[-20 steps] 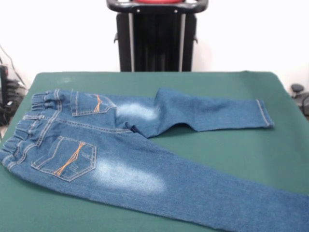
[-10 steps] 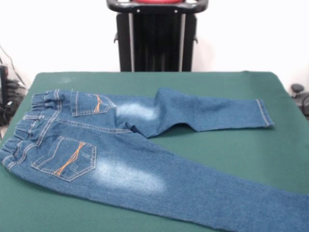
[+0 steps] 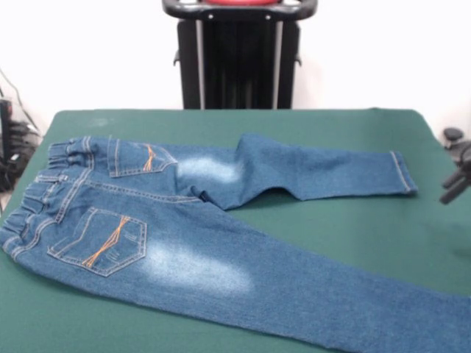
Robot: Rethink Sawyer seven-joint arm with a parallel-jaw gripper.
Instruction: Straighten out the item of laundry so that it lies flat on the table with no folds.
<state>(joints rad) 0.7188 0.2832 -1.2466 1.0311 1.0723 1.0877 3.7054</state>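
Observation:
The item of laundry (image 3: 184,243), a small pair of blue jeans, lies back side up on the green table (image 3: 353,220). Its elastic waistband is at the left, with two orange-stitched pockets and faded whitish patches showing. The far leg reaches right to its hem (image 3: 403,173) and has a raised crease near the crotch (image 3: 246,151). The near leg runs toward the lower right and leaves the picture. Part of the gripper shows at the right edge.
The dark gripper pokes in at the right edge over the table's right side. Cables and dark gear (image 3: 13,147) sit off the table's left side. Bare green cloth lies between the two legs and along the far edge.
The dark gripper has appeared at the right edge. The jeans have not moved.

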